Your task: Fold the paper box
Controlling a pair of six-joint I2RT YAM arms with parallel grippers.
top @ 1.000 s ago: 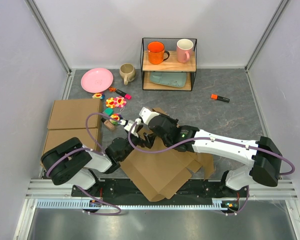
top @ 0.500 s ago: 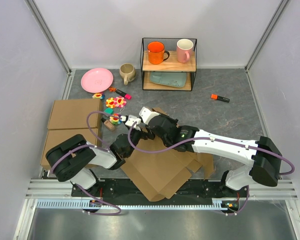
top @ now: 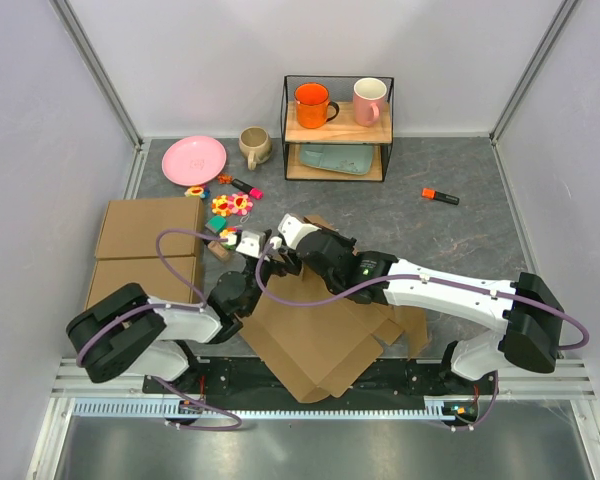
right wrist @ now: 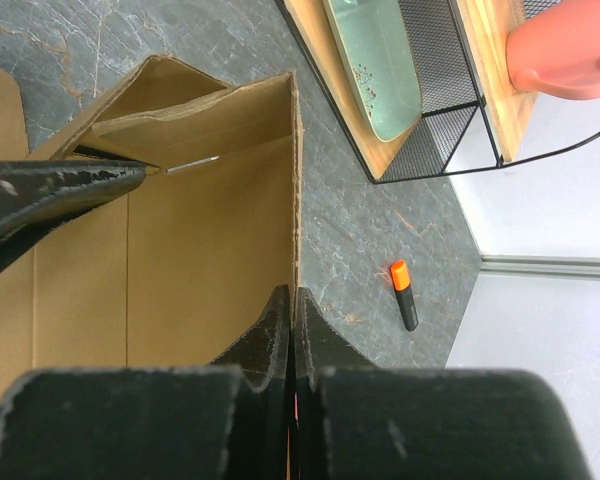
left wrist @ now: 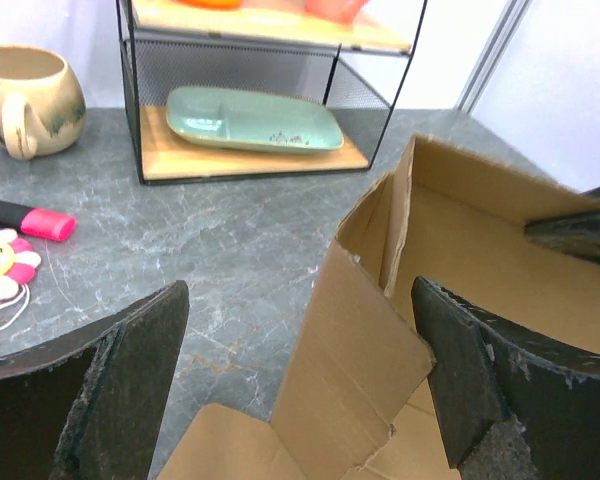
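Pinching 1 raised wall of the paper box [top: 320, 335] fully closed, the right gripper [right wrist: 292, 300] probably steadies it upright for folding. The left gripper [left wrist: 300, 290] gapes wide and empty at the box's corner; the box lies on the bench [top: 460, 240] in front of the wire shelf [top: 338, 77].

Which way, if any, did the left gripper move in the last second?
Yes, slightly: the left gripper rose, drifting a little toward the wire shelf.
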